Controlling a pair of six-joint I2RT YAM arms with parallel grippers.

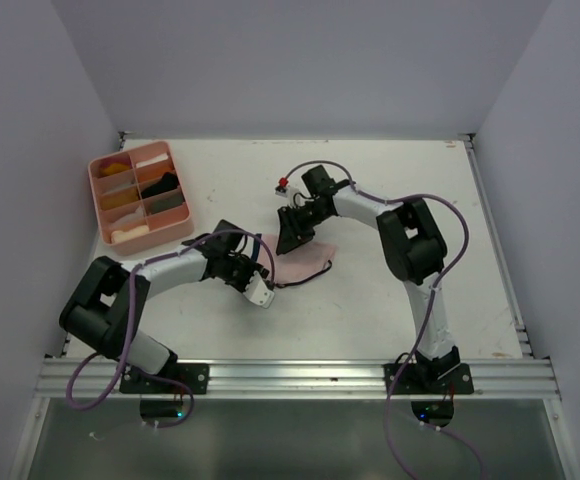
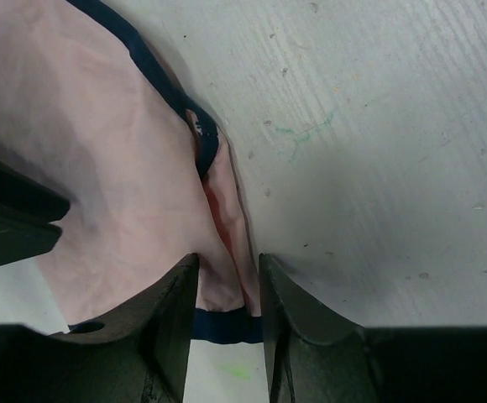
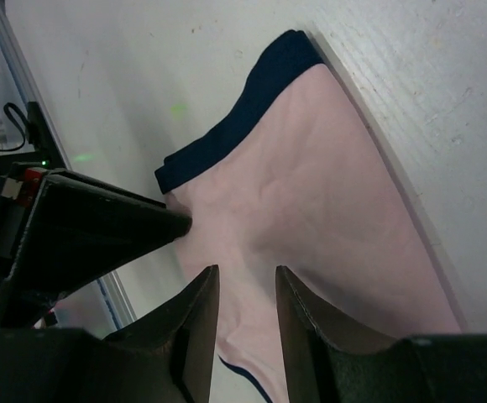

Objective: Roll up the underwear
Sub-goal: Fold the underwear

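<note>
At mid-tabletop: the pale pink underwear (image 1: 305, 262) lies spread on the white tabletop (image 1: 390, 180), right between the two arms!
Left end effector (image 2: 228, 262): down at the garment's left edge, jaws narrow, with a raised fold of pink cloth between them, not yet pinched.
Right end effector (image 3: 248, 273): down on the far edge, jaws narrow too, pink cloth bunched in the gap but not yet gripped.
Hem: the dark edging (image 2: 155, 71) runs along the border and curls just ahead of the left fingers.
Spacing: both end effectors are close together over the same cloth, tips near each other.
Far left: the pink compartment tray (image 1: 94, 195) sits well apart from the garment.
</note>
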